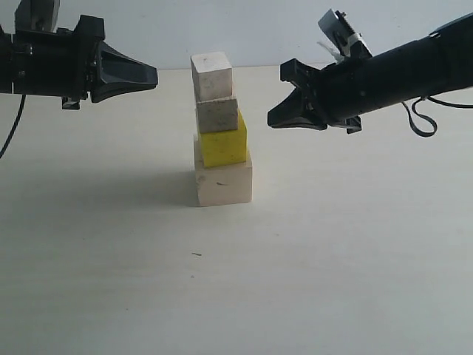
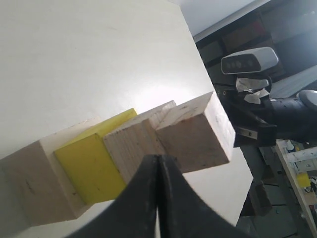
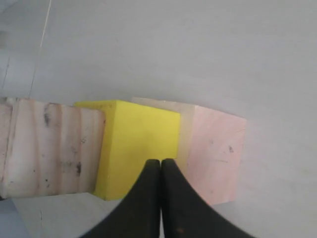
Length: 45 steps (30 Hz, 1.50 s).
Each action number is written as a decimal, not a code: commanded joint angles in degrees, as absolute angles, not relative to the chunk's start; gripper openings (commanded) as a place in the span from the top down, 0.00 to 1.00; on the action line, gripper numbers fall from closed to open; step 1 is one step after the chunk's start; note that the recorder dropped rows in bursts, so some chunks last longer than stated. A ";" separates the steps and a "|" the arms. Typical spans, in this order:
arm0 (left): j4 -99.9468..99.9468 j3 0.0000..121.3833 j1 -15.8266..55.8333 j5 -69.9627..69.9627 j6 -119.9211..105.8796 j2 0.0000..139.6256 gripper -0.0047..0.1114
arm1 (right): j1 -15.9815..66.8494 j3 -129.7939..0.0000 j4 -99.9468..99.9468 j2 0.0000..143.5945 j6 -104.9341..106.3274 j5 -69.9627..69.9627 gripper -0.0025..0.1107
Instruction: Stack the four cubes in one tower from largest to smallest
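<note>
Tower (image 1: 220, 137) of four cubes stands on the worktop (image 1: 355, 266), toward its far edge and about midway between its left and right edges. From my exterior view, the large pale wood cube (image 1: 223, 185) is at the bottom, flat on the worktop. The yellow cube (image 1: 223, 149) sits on it, the grainy grey-tan cube (image 1: 217, 115) on that, and another pale wood cube (image 1: 211, 75) on top.

The column is not quite plumb: each of the upper two cubes sits a little further toward the worktop's left edge than the one below. From this angle I cannot say for certain whether either overhangs.

My left gripper (image 1: 151, 74) hangs in the air on the left of the tower, level with the top cube and clear of it. Its wrist view shows the two fingers pressed together with nothing between them.

My right gripper (image 1: 275, 118) hangs on the other side, about level with the grainy grey-tan cube and also apart from the stack. Its fingers are likewise closed tip to tip on nothing.
</note>
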<state>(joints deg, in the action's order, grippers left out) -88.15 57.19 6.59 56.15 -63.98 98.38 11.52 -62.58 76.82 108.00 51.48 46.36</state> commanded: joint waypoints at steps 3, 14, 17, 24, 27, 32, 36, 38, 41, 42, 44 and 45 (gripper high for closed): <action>-88.65 56.91 6.93 56.21 -64.30 98.03 0.96 | 15.64 -62.31 78.91 110.05 54.39 46.31 0.98; -88.53 56.91 6.93 56.58 -64.40 98.03 0.96 | 16.03 -62.31 76.10 110.05 51.49 45.40 0.98; -88.53 56.91 6.93 56.58 -64.40 98.03 0.96 | 16.03 -62.31 75.83 110.05 50.95 45.38 0.98; -88.53 56.91 6.93 55.67 -64.37 98.03 0.96 | 16.03 -62.31 75.95 110.05 50.95 46.62 0.98; -88.53 56.91 6.93 55.67 -64.37 98.03 0.96 | 16.34 -62.31 76.33 110.05 50.95 47.10 0.98; -88.53 56.91 6.93 55.41 -64.42 98.03 0.96 | 17.94 -62.31 76.33 110.05 51.08 46.71 0.98; -88.53 56.91 6.93 55.56 -64.42 98.03 0.96 | 17.91 -62.31 75.83 110.05 51.20 45.50 0.98; -88.53 56.91 6.93 55.87 -64.42 98.03 0.96 | 17.34 -62.31 75.83 110.05 51.20 45.51 0.98; -88.53 56.91 6.93 56.25 -64.42 98.03 0.96 | 17.34 -62.31 75.83 110.05 51.20 45.51 0.98; -88.53 56.91 6.93 56.25 -64.42 98.03 0.96 | 17.34 -62.31 75.83 110.05 51.20 45.51 0.98; -88.53 56.91 6.93 56.36 -64.42 98.03 0.96 | 17.33 -62.31 75.83 110.05 51.20 45.13 0.98; -88.53 56.91 6.93 56.36 -64.42 98.03 0.96 | 17.33 -62.31 75.59 110.05 51.07 44.61 0.98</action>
